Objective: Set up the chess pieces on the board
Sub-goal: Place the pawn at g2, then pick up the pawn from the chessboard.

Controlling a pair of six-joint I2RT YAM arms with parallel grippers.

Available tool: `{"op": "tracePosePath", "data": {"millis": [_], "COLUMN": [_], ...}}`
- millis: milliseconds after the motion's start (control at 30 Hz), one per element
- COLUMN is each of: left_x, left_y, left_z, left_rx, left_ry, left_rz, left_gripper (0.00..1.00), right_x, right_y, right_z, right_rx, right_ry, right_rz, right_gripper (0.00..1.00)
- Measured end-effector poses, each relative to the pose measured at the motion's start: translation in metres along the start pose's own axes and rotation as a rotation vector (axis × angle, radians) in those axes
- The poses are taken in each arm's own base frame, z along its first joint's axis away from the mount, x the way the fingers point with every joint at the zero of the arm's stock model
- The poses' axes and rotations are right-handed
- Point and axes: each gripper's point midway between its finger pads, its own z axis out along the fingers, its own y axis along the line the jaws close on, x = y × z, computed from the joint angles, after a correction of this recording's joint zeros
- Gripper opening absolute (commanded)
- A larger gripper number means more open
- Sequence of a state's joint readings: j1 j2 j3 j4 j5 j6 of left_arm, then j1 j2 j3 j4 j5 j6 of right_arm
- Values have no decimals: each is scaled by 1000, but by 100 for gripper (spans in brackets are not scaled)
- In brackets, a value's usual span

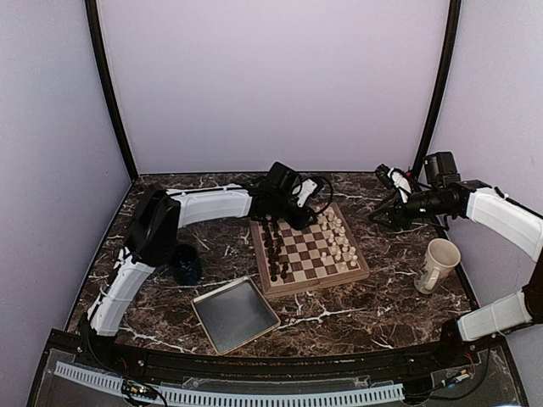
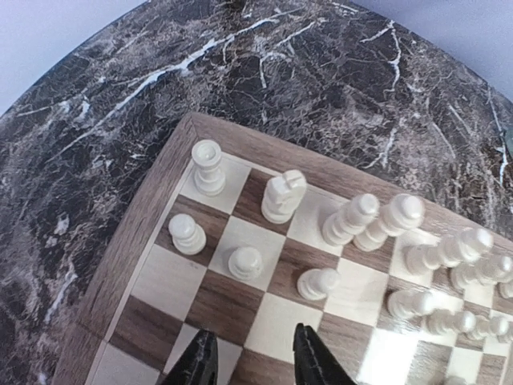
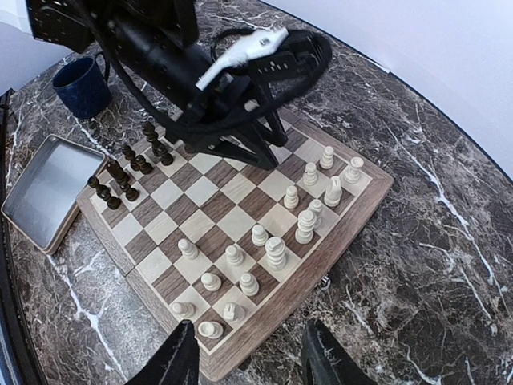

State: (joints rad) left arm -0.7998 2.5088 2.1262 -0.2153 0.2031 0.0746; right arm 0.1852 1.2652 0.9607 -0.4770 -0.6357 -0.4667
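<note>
Standing upright along one side of the board (image 1: pixel 310 254), the chess pieces (image 1: pixel 338 242) are small cream-white turned figures with round bases, ranked in two rough rows. In the left wrist view a rook (image 2: pixel 208 166) fills the corner's light square, a knight (image 2: pixel 282 196) sits on the dark square beside it, taller pieces run on down the edge, and round-headed pawns (image 2: pixel 245 262) stand one row in. The board is square, with light and dark brown checks and a tan wooden border, and it lies mid-table. Dark pieces (image 1: pixel 273 246) crowd its opposite side. The left gripper (image 2: pixel 256 365) hangs over the squares just inside the rook's corner, its black fingers apart with nothing between them. The right gripper (image 3: pixel 252 357) hangs off the board on the white side, fingers partly open and empty. On the brown marble table (image 1: pixel 382 314) a grey metal tray (image 1: pixel 235 315) lies just beside the board's near corner, a blue mug (image 1: pixel 187 264) stands to the left, and a cream cup (image 1: pixel 437 264) to the right.
</note>
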Motion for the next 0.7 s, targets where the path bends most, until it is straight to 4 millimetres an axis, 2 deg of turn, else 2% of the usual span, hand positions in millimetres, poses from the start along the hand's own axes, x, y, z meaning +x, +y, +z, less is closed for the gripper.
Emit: {"op": "tracePosePath", "data": {"millis": [67,167,300,400,467,533,567,600,633,700], "left_x": [-9,-34,-69,-78,-73,-56,-46,-33,-17,4], "left_y": [-6,-16,-29,-36,-36,-31,-28,-23,-16,-5], "left_z": [-21,-58,-124,-166,-185,-196,-198,-198,-196,-192], "left_rx": [-2,-1,-4,-19,-43,-79,-93,-114,-142,-185], "left_ry": [-8,-54,-144,-195,-209,-204,-190,-173,-146,-104], "left_rz": [6,23,58,89,107,116,118,113,104,86], "left_gripper": [35,35,36,37,40,46,50,54,57,63], "right_x": [1,1,-4,-7,-9,-8,-8,-7,-7,-1], "right_y": [0,2,3,8,18,31,37,49,50,62], "right_z": [0,-1,0,9,21,34,40,55,56,71], "right_rx": [-2,-7,-23,-48,-79,-112,-128,-154,-155,-185], "right_ry": [4,12,26,67,102,152,175,224,226,293], "right_rz": [-5,-13,-36,-76,-120,-164,-187,-233,-236,-274], "right_gripper": [45,44,42,41,39,38,37,36,36,35]}}
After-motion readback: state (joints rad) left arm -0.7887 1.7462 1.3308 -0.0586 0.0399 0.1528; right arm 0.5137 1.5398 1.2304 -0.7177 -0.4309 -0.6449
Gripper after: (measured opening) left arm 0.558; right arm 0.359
